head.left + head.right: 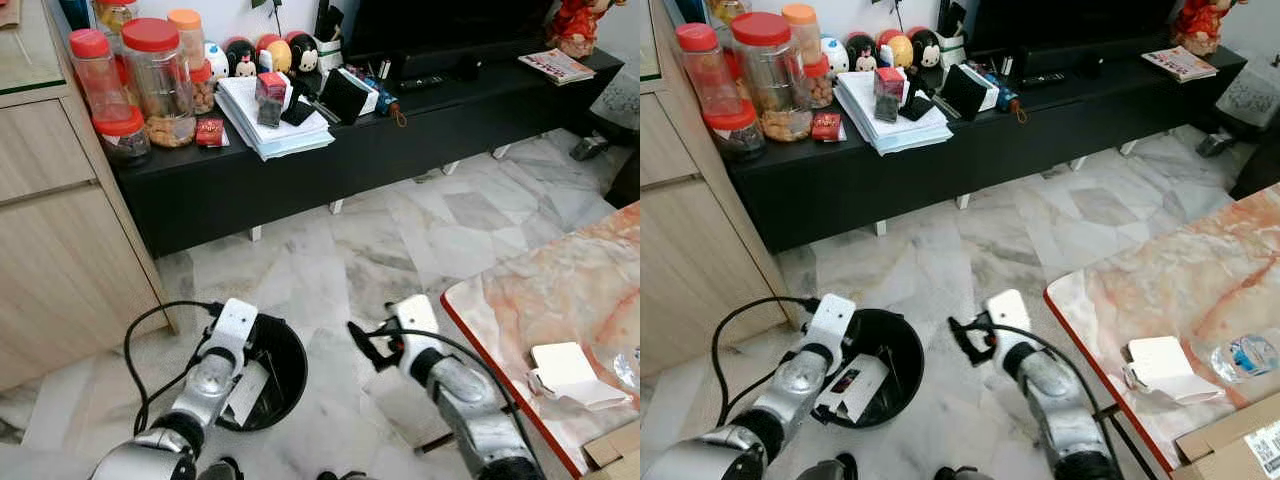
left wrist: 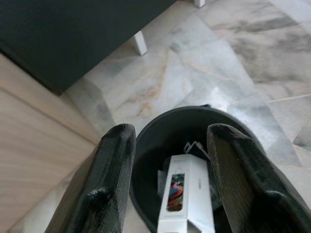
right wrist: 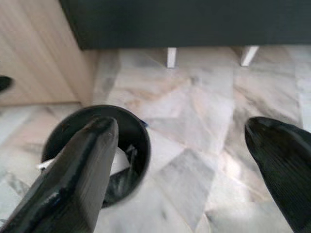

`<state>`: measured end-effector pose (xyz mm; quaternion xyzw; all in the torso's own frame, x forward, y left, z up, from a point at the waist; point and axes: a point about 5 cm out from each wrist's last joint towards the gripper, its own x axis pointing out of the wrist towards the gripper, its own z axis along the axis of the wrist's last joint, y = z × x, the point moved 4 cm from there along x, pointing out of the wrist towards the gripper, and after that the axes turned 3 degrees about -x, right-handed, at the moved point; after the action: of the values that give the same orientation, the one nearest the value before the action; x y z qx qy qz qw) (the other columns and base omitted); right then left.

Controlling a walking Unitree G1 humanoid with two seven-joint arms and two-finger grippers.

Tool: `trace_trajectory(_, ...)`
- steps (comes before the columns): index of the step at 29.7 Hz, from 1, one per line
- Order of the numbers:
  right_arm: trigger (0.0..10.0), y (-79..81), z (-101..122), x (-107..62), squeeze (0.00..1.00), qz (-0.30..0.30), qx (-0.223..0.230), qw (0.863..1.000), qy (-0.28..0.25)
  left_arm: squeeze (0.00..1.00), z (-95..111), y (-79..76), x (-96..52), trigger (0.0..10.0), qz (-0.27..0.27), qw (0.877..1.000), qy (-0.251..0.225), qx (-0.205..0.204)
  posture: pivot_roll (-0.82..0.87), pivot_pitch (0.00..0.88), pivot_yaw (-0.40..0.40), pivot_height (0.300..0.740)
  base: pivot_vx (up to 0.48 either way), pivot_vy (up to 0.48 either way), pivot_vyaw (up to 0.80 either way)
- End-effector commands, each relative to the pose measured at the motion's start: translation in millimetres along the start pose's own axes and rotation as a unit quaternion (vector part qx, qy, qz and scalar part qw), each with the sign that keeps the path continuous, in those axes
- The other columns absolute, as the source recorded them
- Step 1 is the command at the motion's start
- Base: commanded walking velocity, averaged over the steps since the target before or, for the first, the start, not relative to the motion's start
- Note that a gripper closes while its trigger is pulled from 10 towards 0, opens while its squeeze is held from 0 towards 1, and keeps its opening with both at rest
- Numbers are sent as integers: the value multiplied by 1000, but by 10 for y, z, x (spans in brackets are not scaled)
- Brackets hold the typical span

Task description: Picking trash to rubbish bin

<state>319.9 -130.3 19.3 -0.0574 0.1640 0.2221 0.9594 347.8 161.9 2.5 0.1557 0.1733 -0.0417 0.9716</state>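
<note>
A round black rubbish bin [image 1: 285, 345] stands on the marble floor between my two arms. Inside it lies a white carton with a small coloured picture [image 2: 184, 194], on top of other scraps. My left gripper [image 2: 170, 133] hovers just above the bin's near rim, open, with nothing between its fingers. To the right of the bin, my right gripper [image 1: 368, 343] hangs over bare floor, open wide and empty. A flattened white box [image 1: 1160, 365] and a clear plastic bottle [image 1: 1245, 355] lie on the marble table [image 1: 540, 290] at my right.
A low black TV console [image 1: 300, 170] runs across the back with jars, a paper stack and small items on it. A wooden cabinet [image 1: 50, 250] stands at the left. A cardboard box [image 1: 1230, 450] sits at the table's near corner. Open floor lies between console and bin.
</note>
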Motion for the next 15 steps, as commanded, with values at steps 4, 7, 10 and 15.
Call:
trace_trajectory(4,10000,-216,-257,-100,0,-51,11,998,31,0,-255,-14,-94,10000,4,999,37,-20,38,165,-169,740,0,0,0)
trace_trajectory(7,10000,-409,-442,-194,0,-102,28,993,50,0,-437,17,-167,10000,12,997,67,-37,35,157,-165,740,0,0,0)
trace_trajectory(10,10000,-491,-566,-263,0,-126,39,989,67,0,-532,33,-209,10000,16,996,82,-43,41,153,-165,740,0,0,0)
trace_trajectory(15,10000,-563,-823,-418,0,-152,62,981,106,0,-676,62,-281,10000,27,993,104,-55,45,149,-165,740,0,0,0)
